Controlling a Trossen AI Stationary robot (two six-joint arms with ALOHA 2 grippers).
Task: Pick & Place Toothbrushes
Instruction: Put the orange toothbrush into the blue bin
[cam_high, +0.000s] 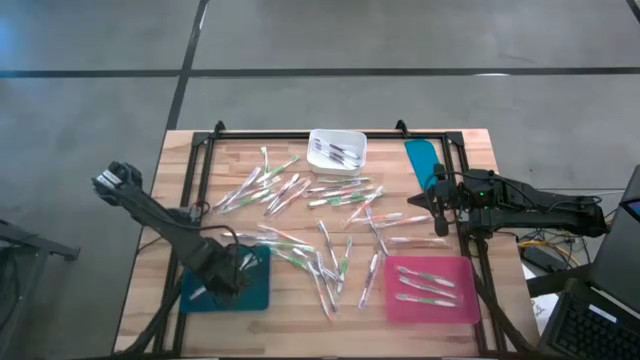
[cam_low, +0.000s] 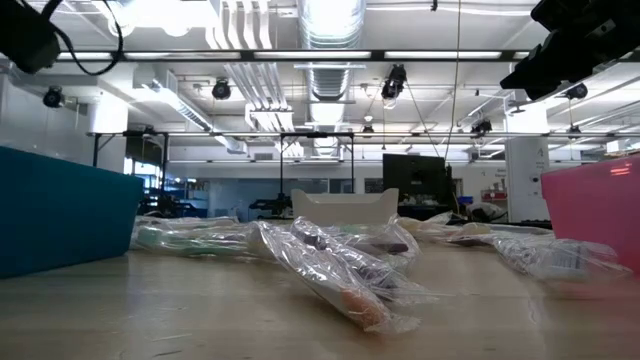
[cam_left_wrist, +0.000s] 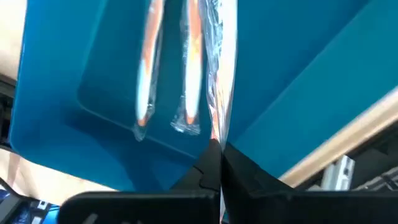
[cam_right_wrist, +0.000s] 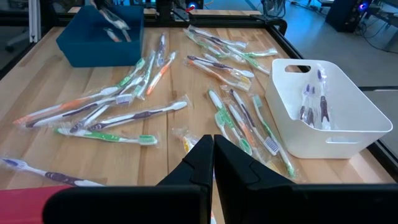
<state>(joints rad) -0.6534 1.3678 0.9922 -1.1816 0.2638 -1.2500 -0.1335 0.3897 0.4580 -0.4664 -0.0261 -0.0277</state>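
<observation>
My left gripper (cam_high: 228, 272) hangs over the teal tray (cam_high: 255, 292) at the table's near left, shut on a wrapped toothbrush (cam_left_wrist: 222, 68) with orange accents. Two more orange toothbrushes (cam_left_wrist: 149, 68) lie side by side on the tray's floor (cam_left_wrist: 74, 56). Several wrapped toothbrushes (cam_high: 320, 215) lie scattered across the middle of the wooden table. My right gripper (cam_high: 440, 203) waits shut above the table's right side, holding nothing; its fingers (cam_right_wrist: 213, 152) point toward the scatter. My left gripper pinches one end of the wrapped toothbrush (cam_left_wrist: 216, 132) between its two fingertips, coming from above and pointing steeply down. The brush runs on from the fingertips, along their line, over the teal tray. Whether its far end touches the tray cannot be told.
A white bin (cam_high: 337, 150) with a few toothbrushes stands at the far middle. A pink tray (cam_high: 432, 292) holding toothbrushes sits at the near right. A teal piece (cam_high: 424, 160) lies by the far right. A black frame (cam_high: 300, 135) runs along the table's far and side edges.
</observation>
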